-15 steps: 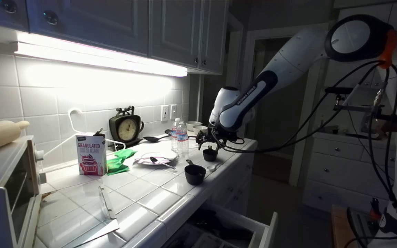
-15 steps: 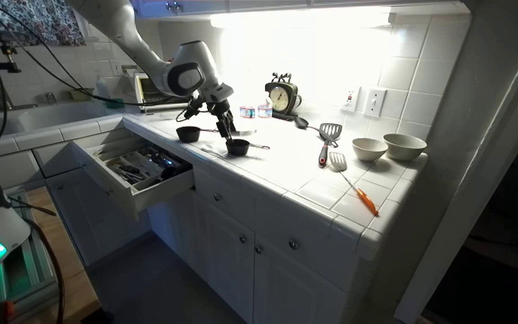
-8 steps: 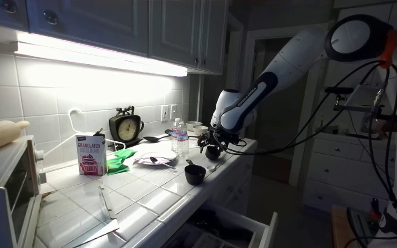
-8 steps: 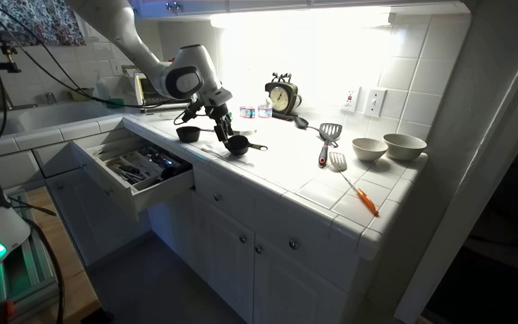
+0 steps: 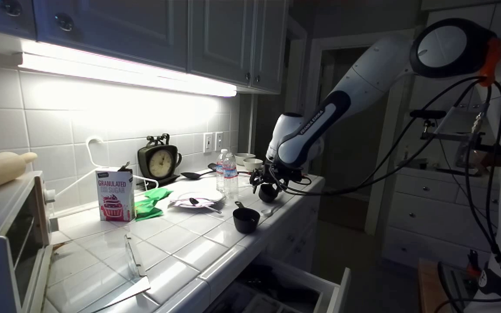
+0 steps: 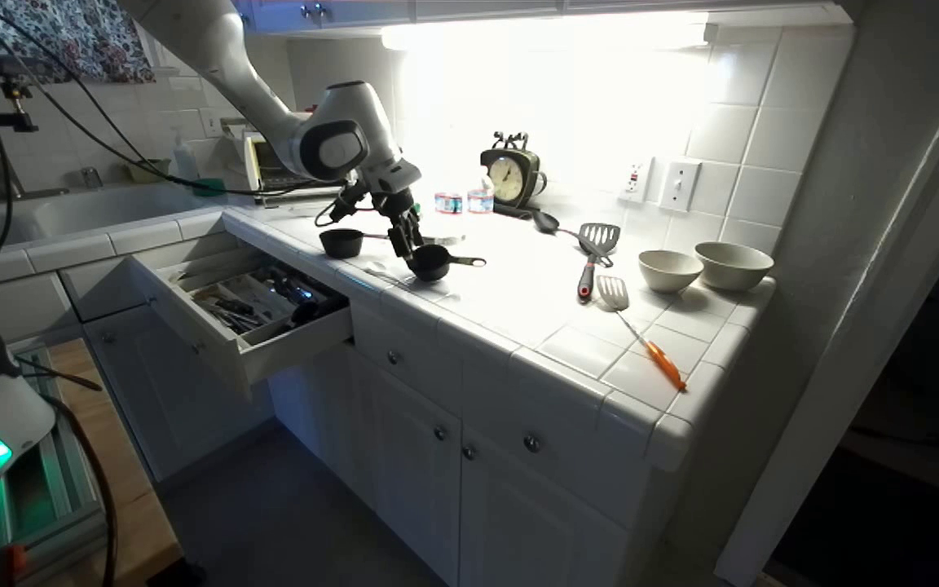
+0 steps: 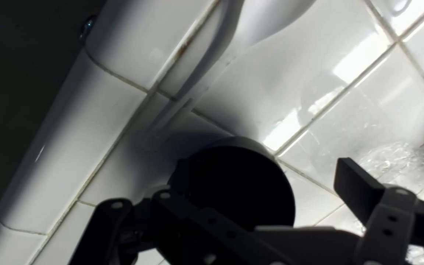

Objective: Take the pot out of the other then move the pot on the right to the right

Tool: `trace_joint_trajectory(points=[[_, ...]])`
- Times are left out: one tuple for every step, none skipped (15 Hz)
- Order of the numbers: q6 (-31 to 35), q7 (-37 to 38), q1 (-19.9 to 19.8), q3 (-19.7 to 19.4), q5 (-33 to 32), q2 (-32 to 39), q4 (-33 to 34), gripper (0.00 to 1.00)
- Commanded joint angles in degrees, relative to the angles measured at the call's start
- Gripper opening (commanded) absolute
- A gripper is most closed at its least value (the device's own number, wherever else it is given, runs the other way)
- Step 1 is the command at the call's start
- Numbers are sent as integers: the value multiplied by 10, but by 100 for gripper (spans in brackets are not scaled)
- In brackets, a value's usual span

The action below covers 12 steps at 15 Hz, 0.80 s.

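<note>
Two small black pots stand apart on the white tiled counter. The pot on the right (image 6: pixel 430 265), seen also as a pot (image 5: pixel 268 195) in an exterior view, is tipped slightly, handle pointing away from the arm. My gripper (image 6: pixel 410 247) is low over it. In the wrist view the jaws of the gripper (image 7: pixel 269 176) are wide apart: one finger overlaps the rim of the dark round pot (image 7: pixel 234 184), while the other finger (image 7: pixel 357 189) stands clear of it over the tiles. Whether the near finger is inside or outside the rim I cannot tell. The left pot (image 6: pixel 341 243) sits upright.
A clear plastic spoon (image 5: pixel 269 211) lies between the pots near the counter's front edge. Water bottles (image 5: pixel 230 174) and a plate (image 5: pixel 209 198) are behind. Below the counter an open drawer (image 6: pixel 233 346) juts out. Bowls (image 6: pixel 671 271) and a slotted turner (image 6: pixel 600 236) lie farther right.
Over the last second the gripper shifted slightly and the right pot went from level to tipped. Since half a second ago almost nothing moved. The left pot stayed put.
</note>
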Motion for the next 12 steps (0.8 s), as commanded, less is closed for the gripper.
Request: trace_joint_trajectory(points=[[10,-21,-9,9,21,-5,-14,100],[10,-21,-9,9,21,-5,-15,100],[10,-21,-9,9,20,-4,-16,100],[10,-21,-9,8,20,-3,-16,100],[9,-20,-9,8,20,-3,-17,100],[9,-19,-9,7,20,-1,-17,100],[9,-19,-9,7,20,0,-18,100],[9,-18,-9,6,19,1,-17,100],[9,-17,-9,5,18,3,-17,100],[8,-16,-9,4,18,4,-16,100],[8,-16,-9,3,18,5,-14,100],[8,-16,-10,3,18,6,-14,100]])
